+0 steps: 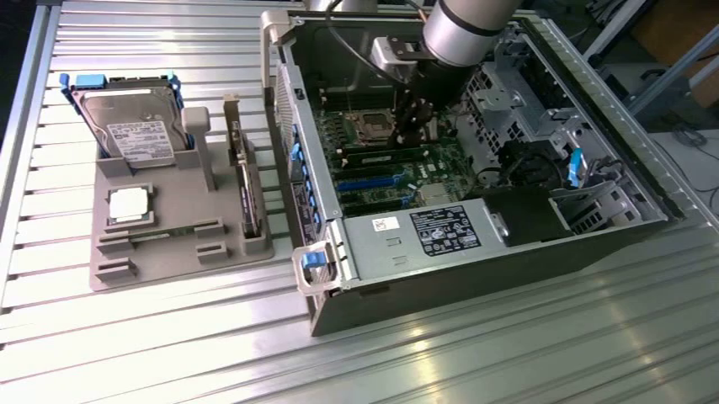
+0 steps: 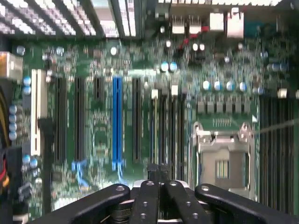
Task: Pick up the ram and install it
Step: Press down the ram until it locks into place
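Observation:
My gripper (image 1: pixel 418 126) reaches down inside the open computer case (image 1: pixel 472 269), just above the motherboard (image 1: pixel 393 172). In the wrist view its black fingers (image 2: pixel 159 169) are shut tip to tip, with nothing visible between them, over the narrow memory slots (image 2: pixel 166 126) beside the CPU socket (image 2: pixel 224 161). The ram (image 1: pixel 388 157), a long thin green stick, lies along those slots right under the fingers in the exterior view. Whether the fingers touch it I cannot tell.
A grey parts tray (image 1: pixel 157 273) at the exterior view's left holds a hard drive (image 1: pixel 135 130), a square silver CPU chip (image 1: pixel 130 204) and an upright expansion card (image 1: pixel 245 181). The power supply (image 1: pixel 439 227), drive cages (image 1: pixel 528 93) and cables (image 1: pixel 517 164) crowd the case.

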### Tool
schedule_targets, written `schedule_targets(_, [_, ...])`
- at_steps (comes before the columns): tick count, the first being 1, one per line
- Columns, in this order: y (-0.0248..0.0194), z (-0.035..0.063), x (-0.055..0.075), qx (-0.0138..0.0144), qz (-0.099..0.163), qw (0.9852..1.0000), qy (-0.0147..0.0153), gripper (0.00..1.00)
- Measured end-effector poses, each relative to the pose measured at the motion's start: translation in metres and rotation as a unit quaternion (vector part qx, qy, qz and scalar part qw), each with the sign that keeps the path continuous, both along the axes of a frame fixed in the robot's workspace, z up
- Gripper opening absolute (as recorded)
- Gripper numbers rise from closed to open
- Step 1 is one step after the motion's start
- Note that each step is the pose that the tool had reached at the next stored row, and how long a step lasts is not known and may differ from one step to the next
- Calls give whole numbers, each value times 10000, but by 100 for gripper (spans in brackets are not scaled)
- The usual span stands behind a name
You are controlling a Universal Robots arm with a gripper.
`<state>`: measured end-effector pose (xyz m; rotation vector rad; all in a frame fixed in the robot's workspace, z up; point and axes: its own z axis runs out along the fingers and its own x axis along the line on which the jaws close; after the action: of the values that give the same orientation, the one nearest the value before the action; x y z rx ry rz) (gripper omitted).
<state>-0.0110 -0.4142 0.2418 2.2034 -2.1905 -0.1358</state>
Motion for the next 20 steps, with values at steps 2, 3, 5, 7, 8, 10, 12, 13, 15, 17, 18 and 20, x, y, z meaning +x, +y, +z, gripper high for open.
schedule_targets(2, [0,2,142,0,0,10000,2,10])
schedule_targets(3, [0,7,241,-1,0,10000,2,10])
schedule_targets(5, [0,27,409,-1,0,10000,2,10])
schedule_targets(7, [0,52,530,-1,0,10000,2,10])
schedule_targets(8, [0,73,586,-1,0,10000,2,10])
schedule_targets(10, [0,168,648,-1,0,10000,2,10])
schedule_targets(12, [0,298,694,0,0,10000,2,10])
schedule_targets(13, [0,358,713,-1,0,10000,2,10])
schedule_targets(15, [0,473,737,-1,0,10000,2,10])
schedule_targets(17, [0,528,749,-1,0,10000,2,10])
schedule_targets(18, [0,555,756,-1,0,10000,2,10])
schedule_targets(20, [0,660,793,1,0,10000,2,10])
